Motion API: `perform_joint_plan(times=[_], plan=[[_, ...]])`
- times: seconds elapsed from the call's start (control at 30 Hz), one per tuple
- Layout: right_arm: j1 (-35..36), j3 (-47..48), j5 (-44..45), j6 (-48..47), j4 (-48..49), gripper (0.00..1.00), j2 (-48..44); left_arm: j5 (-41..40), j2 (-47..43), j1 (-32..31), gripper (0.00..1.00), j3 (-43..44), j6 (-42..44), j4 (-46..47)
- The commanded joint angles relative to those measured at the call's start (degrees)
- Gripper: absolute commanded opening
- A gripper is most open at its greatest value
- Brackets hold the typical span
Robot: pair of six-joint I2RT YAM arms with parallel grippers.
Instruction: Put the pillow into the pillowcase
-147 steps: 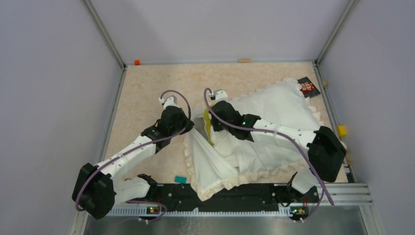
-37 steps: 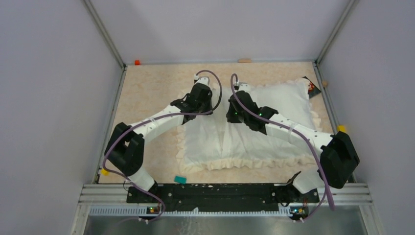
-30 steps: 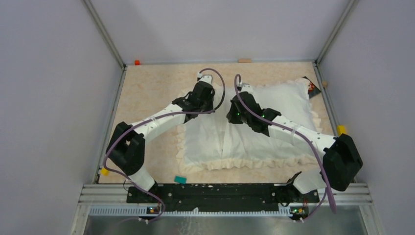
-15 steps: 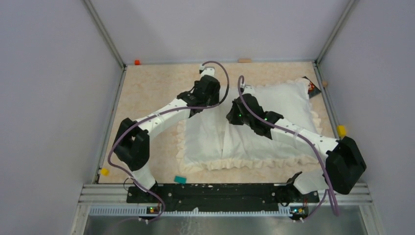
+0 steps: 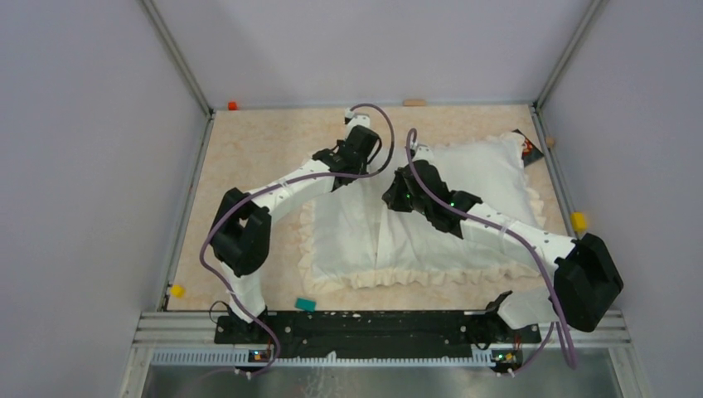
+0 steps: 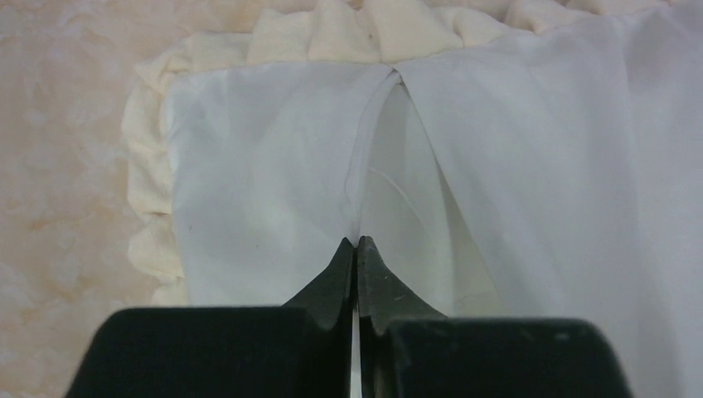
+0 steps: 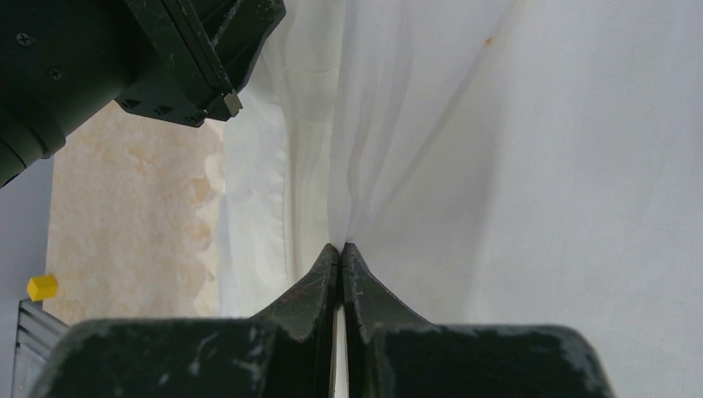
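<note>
Pillowcase [image 5: 489,170]: spread over the right and middle of the bench [image 5: 249,157], with its frilled border showing on all sides. The right half is plump and the left half flatter.
Opening: a slit between two overlapping panels runs from the far frill toward the near edge, left of the middle.
Pillow: hidden. It cannot be told apart from the case in any view.
Left tool [image 6: 356,245]: tips pressed together on the hem of the left panel, right at the slit and near the far frilled corner.
Right tool [image 7: 341,247]: tips closed on a pinch of case fabric, with pleats fanning out from the grip. It sits just beside the left tool's black housing.
Loose items: a teal block [image 5: 306,304] near the front frill, a yellow block [image 5: 176,290] at the bench's left edge, and a dark card [image 5: 528,146] touching the far right corner of the case.
</note>
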Motion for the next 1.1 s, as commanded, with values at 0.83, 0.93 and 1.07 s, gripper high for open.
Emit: perform_joint_plan(times=[0.83, 0.93, 1.07], plan=[[-0.44, 2.77, -4.99, 1.55, 5.56, 0.0, -4.54, 31.94, 9.48, 9.54, 0.0, -5.62, -17.78, 16.97], [-0.44, 2.3, -5.97, 1.59, 5.38, 0.0, -3.49, 33.39, 10.64, 9.7, 0.02, -1.74, -16.98, 15.38], [-0.43, 1.86, -6.3, 1.53, 4.83, 0.0, -2.16, 39.43, 6.82, 9.15, 0.28, -3.17, -16.09, 18.27]])
